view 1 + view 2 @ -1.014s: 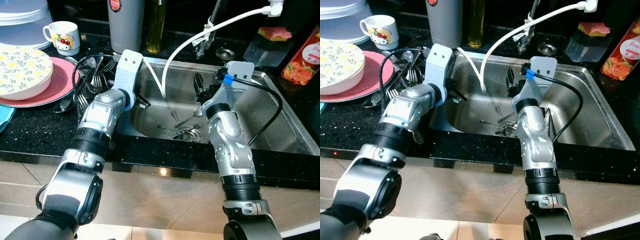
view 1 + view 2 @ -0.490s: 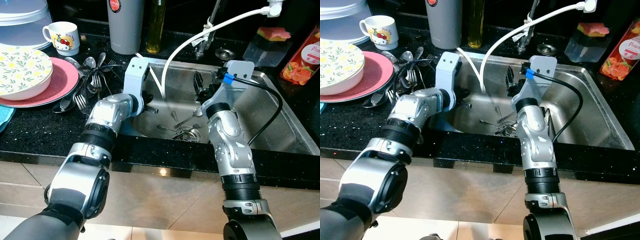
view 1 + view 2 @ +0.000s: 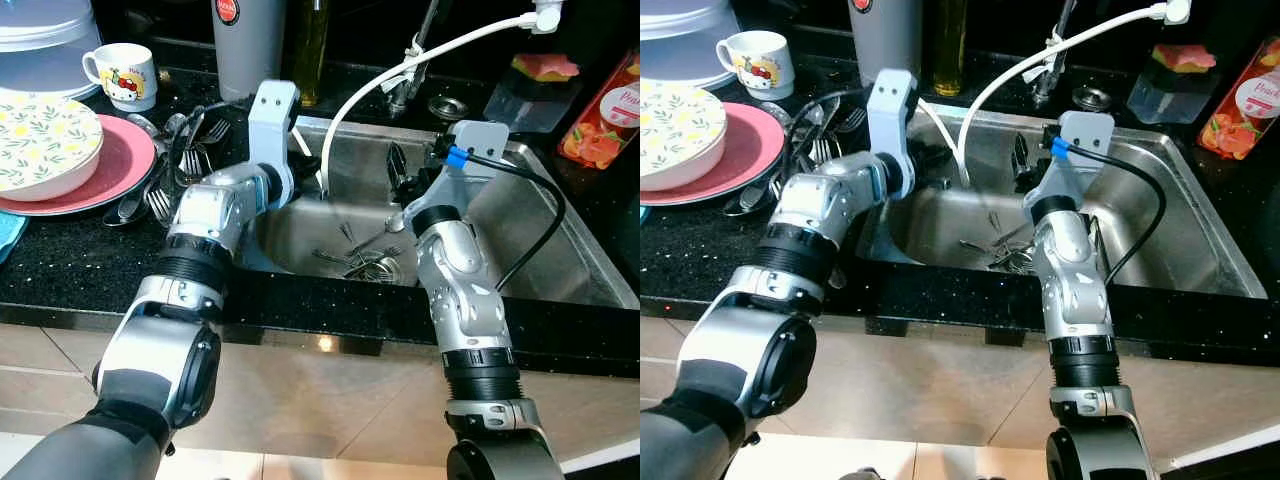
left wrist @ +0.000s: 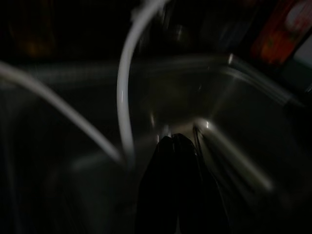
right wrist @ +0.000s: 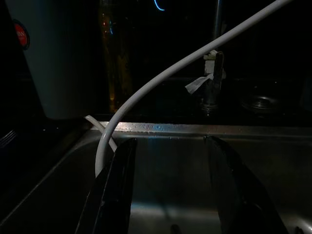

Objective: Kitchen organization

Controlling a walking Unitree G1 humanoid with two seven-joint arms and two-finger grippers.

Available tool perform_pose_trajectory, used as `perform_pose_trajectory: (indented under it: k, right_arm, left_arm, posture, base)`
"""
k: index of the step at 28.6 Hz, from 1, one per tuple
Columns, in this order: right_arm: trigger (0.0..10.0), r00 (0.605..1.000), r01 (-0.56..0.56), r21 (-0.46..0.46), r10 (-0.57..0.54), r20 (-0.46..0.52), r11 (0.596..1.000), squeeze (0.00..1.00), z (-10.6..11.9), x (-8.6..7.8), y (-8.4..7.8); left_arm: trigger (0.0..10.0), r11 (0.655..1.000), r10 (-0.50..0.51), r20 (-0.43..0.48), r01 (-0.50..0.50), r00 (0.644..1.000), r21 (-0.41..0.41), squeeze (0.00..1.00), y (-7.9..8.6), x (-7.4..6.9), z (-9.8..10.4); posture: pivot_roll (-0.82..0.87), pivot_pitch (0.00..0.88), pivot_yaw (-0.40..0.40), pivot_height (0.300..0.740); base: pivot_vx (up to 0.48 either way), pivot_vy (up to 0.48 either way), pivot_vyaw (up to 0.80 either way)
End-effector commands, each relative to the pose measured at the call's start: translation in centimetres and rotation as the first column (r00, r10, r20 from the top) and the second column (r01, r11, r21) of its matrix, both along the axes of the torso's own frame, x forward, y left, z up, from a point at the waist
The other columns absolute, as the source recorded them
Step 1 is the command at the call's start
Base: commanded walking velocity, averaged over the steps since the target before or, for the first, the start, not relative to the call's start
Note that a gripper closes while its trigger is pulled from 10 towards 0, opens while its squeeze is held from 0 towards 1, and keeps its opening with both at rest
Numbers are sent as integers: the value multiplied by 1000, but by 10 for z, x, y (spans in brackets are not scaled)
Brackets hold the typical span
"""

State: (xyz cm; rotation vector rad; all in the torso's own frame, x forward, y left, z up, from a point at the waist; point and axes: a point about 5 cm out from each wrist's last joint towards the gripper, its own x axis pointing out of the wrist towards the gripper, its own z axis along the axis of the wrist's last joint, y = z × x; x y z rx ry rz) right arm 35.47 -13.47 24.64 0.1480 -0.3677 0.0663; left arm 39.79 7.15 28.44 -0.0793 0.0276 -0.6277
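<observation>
Several forks and spoons (image 3: 365,255) lie around the drain at the bottom of the steel sink (image 3: 560,250). More cutlery (image 3: 175,170) is heaped on the black counter left of the sink. My left gripper (image 4: 174,142) hangs shut over the sink's back left corner (image 3: 300,165), close to the white hose (image 3: 400,75). A thin dark sliver sits beside its tips; I cannot tell what it is. My right gripper (image 5: 171,141) stands open above the middle of the sink (image 3: 400,175), with nothing between its fingers, facing the tap (image 5: 213,80).
A floral bowl (image 3: 40,145) rests on a pink plate (image 3: 120,165) at the left, with a cartoon mug (image 3: 125,72) behind. A grey canister (image 3: 245,45) and an oil bottle (image 3: 310,40) stand behind the sink. A sponge box (image 3: 545,80) and juice carton (image 3: 605,115) are at right.
My left arm dipped toward the sink's left side, then rose and swung back toward the rear rim by the hose. The right arm has stayed put.
</observation>
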Motion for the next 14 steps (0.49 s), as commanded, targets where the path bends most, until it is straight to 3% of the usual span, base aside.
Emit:
perform_pose_trajectory:
  k: [1, 4, 9, 12, 14]
  right_arm:
    - [10000, 1000, 5, 5, -5, 0, 1000, 0, 0, 0, -2]
    - [10000, 1000, 6, 5, -6, 0, 1000, 0, 0, 0, -2]
    - [10000, 1000, 10, 7, -10, 0, 1000, 0, 0, -2, -3]
    - [10000, 1000, 10, 8, -10, -2, 1000, 0, -1, -2, -3]
    - [10000, 1000, 7, 8, -7, -5, 1000, 0, -2, -2, -3]
  left_arm:
    - [10000, 1000, -4, 47, 5, 999, -24, 0, -4, -3, 6]
    - [10000, 1000, 28, 85, -27, 996, -13, 0, -2, -3, 10]
    - [10000, 961, 198, 247, -237, 949, 142, 0, 11, -11, 17]
    - [10000, 937, 239, 326, -306, 915, 170, 0, 14, -22, 21]
    - [10000, 925, 285, 349, -351, 892, 142, 0, 17, -31, 22]
  posture:
    - [239, 69, -84, 740]
    - [237, 71, -84, 740]
    - [238, 77, -82, 740]
    - [242, 80, -82, 740]
    - [244, 83, -82, 740]
  base:
    - [0, 0, 0]
    - [0, 0, 0]
    - [0, 0, 0]
    - [0, 0, 0]
    - [0, 0, 0]
